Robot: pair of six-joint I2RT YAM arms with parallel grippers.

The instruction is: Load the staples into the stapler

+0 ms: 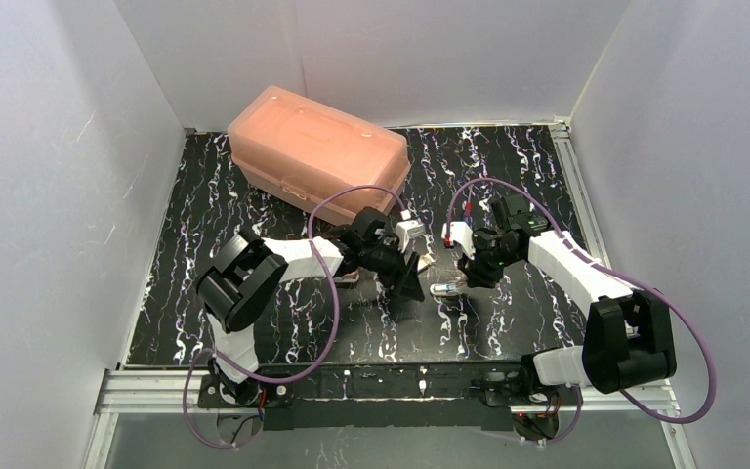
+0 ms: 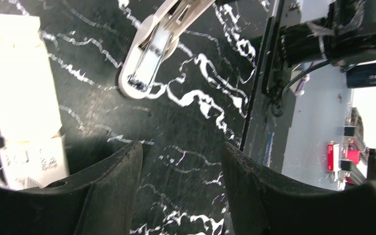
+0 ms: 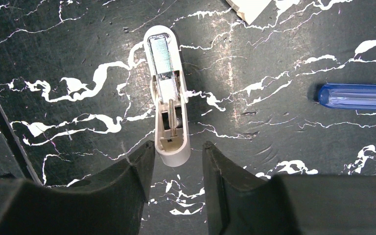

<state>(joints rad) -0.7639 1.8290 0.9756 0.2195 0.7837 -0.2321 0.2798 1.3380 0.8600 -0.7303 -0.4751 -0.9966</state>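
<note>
The white stapler [image 3: 167, 93] lies opened on the black marbled table, its shiny metal channel [image 3: 162, 55] facing up. My right gripper [image 3: 178, 145] is open just above it, and the stapler's rounded near end sits between the fingertips with a small gap on each side. In the left wrist view the stapler [image 2: 152, 54] lies ahead of my left gripper [image 2: 181, 147], which is open with only bare table between its fingers. A white cardboard staple box [image 2: 24, 107] lies to that gripper's left. The staples themselves are hidden. From above, only the right gripper is over the stapler [image 1: 446, 287], with the left one to the left of it.
A pink plastic case [image 1: 317, 147] stands at the back left of the table. A blue translucent handle [image 3: 357, 96] lies behind the stapler. White walls close in three sides, and the metal rail [image 1: 400, 383] runs along the near edge.
</note>
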